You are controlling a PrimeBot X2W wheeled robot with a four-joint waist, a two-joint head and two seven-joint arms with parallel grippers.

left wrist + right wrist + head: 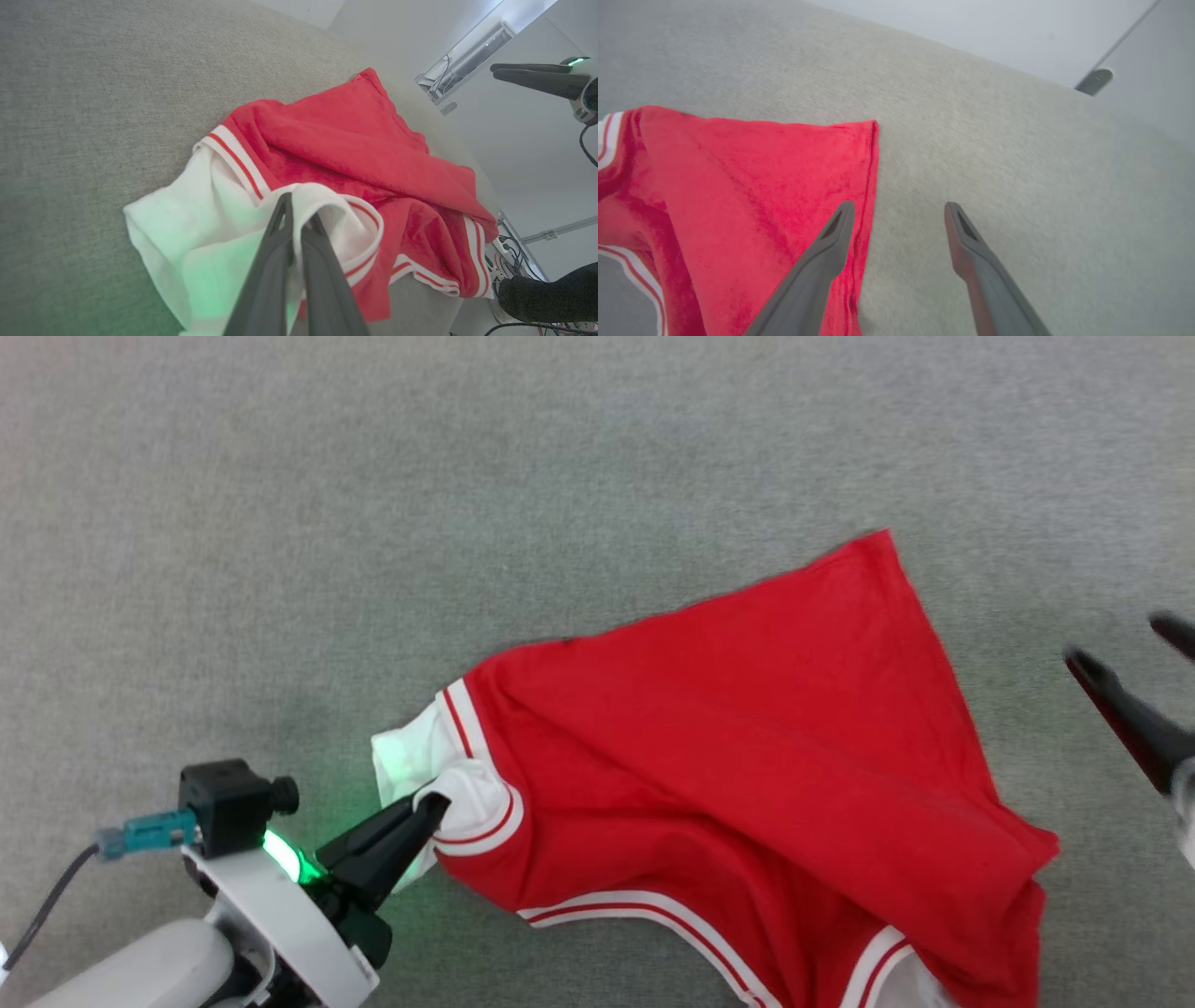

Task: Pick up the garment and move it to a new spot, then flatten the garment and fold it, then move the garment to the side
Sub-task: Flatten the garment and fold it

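Note:
The garment (pixel 747 747) is a red shirt with white sleeves and red-striped white trim, lying rumpled on the grey surface; its lettering is hidden. My left gripper (pixel 431 805) is shut on the white sleeve cuff at the shirt's left end, which the left wrist view shows as the garment (pixel 327 154) bunched around the closed fingers (pixel 299 261). My right gripper (pixel 1125 649) stands open at the right edge, clear of the cloth. In the right wrist view the right gripper (pixel 899 210) hangs above the hem edge of the garment (pixel 738 196), holding nothing.
Grey carpet-like surface (pixel 373 523) spreads all around the shirt. A pale wall and cables (pixel 514 252) lie beyond the surface's far edge in the left wrist view.

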